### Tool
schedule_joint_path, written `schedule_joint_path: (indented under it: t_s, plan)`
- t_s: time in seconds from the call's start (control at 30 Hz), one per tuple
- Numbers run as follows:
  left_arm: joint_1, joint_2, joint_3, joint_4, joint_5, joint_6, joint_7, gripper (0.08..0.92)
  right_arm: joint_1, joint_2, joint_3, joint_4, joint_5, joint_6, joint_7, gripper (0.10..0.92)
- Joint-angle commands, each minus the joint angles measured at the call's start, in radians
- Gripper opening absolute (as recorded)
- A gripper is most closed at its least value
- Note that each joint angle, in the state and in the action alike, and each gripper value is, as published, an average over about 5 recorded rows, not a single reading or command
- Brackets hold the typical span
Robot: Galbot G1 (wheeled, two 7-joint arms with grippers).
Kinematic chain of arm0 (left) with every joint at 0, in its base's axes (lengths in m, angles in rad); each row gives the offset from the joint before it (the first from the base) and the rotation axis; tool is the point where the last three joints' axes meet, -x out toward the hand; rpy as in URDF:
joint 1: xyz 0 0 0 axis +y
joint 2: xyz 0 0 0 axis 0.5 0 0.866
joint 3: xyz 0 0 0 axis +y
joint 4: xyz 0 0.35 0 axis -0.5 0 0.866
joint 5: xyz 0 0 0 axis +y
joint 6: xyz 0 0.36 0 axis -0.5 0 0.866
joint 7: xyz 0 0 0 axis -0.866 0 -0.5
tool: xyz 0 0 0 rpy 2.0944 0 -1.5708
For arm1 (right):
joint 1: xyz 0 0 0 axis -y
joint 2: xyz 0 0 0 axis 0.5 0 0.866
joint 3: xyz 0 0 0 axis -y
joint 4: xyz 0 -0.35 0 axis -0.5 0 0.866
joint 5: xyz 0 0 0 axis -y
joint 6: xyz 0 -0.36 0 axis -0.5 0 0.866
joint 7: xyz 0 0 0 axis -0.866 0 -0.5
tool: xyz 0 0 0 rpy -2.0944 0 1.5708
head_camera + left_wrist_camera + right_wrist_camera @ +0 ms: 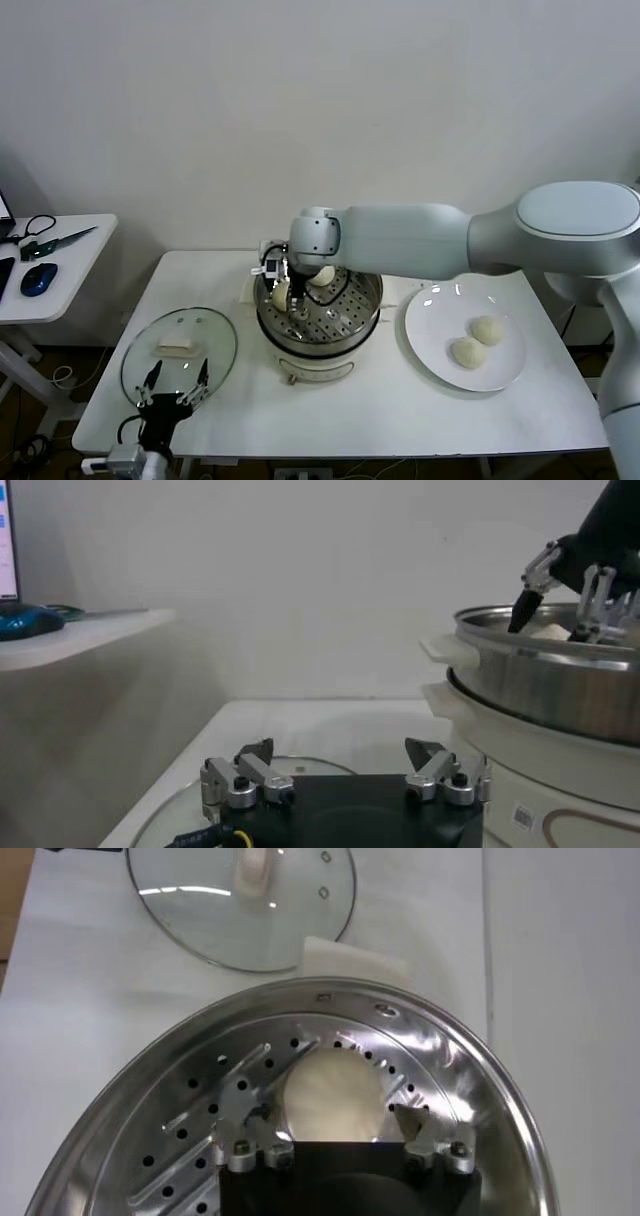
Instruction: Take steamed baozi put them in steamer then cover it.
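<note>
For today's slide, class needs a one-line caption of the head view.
Right end effector open over a baozi in the steamer; two baozi wait on the plate.

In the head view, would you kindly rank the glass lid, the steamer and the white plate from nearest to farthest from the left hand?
From the left hand:
1. Glass lid, right at the hand, on the table's left.
2. Steamer, mid-table.
3. White plate, far right.

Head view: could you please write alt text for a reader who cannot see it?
The right gripper, fingers open, reaches into the steamer on a white table, with one baozi below it and another baozi beside it. Two more baozi lie on a white plate to the right. The glass cover lies to the left, with the open left gripper at its near edge.
</note>
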Motion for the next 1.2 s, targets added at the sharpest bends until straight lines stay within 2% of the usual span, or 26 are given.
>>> schedule_joint_path:
  t_s: [0.03,0.23,0.37,0.5,0.7,0.93,1.2]
  plan:
    - [0.001,-0.001,0.000,-0.002,0.001,0.002,0.001,0.823,0.197,-0.170,-0.059,0.067,0.040,0.117,-0.218,0.820]
    - [0.005,0.000,-0.002,-0.013,0.002,0.009,0.003,0.823,0.406,-0.410,-0.235,0.136,0.003,0.291,-0.482,0.823]
    - [0.004,0.003,-0.002,-0.014,0.001,0.016,0.003,0.823,0.474,-0.540,-0.330,0.165,-0.057,0.353,-0.559,0.823]
    - [0.001,0.002,0.004,-0.011,0.001,0.018,0.003,0.823,0.481,-0.655,-0.411,0.194,-0.176,0.369,-0.557,0.823]
    - [0.006,0.003,0.003,-0.014,-0.009,0.016,0.003,0.823,0.344,-0.784,-0.438,0.218,-0.388,0.360,-0.474,0.823]
    - [0.006,0.000,0.002,-0.015,-0.012,0.011,0.003,0.823,0.083,-0.839,-0.260,0.189,-0.482,0.302,-0.399,0.823]
    - [0.007,-0.007,0.003,-0.008,-0.008,0.009,0.003,0.823,-0.223,-0.835,0.002,0.131,-0.559,0.235,-0.331,0.823]
